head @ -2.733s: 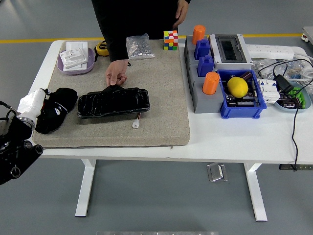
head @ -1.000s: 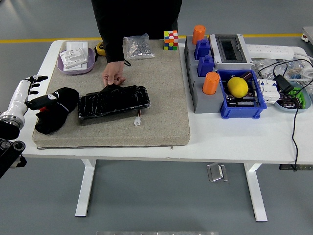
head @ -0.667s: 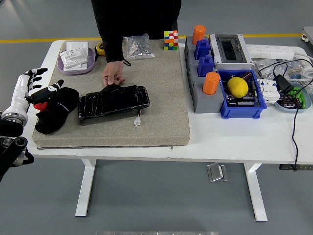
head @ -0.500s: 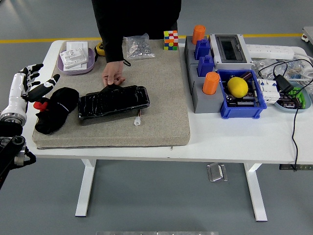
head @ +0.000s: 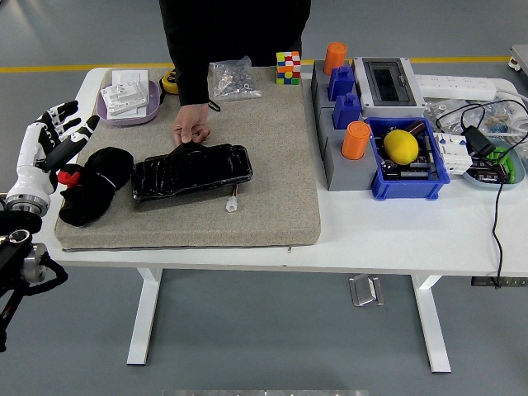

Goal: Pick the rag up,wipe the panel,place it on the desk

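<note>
My left robot hand has pulled back off the crumpled black rag, fingers now spread, empty. Rag lies on beige mat beside glossy black panel. No legible writing.

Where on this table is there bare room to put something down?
The beige mat is bare right of the black panel, up to the grey and blue bins. The white table is bare along its near right edge. The left side is crowded: rag, panel, a person's hand. The far right holds cables.
</note>
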`<state>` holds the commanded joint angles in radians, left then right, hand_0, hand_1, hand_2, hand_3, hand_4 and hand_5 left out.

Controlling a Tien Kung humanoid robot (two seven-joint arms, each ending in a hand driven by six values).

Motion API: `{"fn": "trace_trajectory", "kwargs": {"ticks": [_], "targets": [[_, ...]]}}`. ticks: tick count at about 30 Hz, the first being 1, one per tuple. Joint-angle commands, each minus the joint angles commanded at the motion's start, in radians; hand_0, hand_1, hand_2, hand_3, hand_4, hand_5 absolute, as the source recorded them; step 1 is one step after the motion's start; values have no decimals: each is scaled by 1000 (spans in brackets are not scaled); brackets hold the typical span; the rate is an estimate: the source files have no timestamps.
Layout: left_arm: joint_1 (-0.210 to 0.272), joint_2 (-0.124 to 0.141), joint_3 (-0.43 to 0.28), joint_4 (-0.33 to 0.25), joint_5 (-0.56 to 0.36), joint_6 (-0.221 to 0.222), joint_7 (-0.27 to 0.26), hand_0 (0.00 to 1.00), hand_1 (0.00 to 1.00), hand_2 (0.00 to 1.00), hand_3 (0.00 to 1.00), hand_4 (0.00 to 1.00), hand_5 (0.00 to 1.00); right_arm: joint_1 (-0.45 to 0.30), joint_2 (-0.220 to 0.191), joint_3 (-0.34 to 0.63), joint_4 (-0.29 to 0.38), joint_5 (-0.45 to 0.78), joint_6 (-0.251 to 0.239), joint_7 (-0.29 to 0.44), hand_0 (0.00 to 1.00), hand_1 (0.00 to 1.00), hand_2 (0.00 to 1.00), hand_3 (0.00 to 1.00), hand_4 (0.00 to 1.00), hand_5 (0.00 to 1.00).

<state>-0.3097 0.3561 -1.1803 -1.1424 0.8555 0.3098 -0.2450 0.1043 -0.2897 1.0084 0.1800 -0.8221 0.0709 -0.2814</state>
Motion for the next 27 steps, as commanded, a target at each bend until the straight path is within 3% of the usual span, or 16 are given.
{"fn": "trace_trajectory", "kwargs": {"ticks": [12, 18, 27], "targets": [[2, 11, -38, 4, -91, -36, -45, 703, 775, 786, 734, 831, 337, 0, 3, 0, 0, 3, -3, 1, 722, 661, 692, 587, 942, 587], [0, 35, -40, -8, -124, -62, -47, 706, 773, 779, 720, 830, 332, 1, 3, 0, 0, 5, -5, 2, 722, 661, 692, 587, 943, 586], [14, 78, -23, -41, -261, -118, -33, 696, 763, 759, 682, 824, 327, 2, 2, -2, 0, 9, -7, 3, 722, 661, 691, 587, 944, 587]]}}
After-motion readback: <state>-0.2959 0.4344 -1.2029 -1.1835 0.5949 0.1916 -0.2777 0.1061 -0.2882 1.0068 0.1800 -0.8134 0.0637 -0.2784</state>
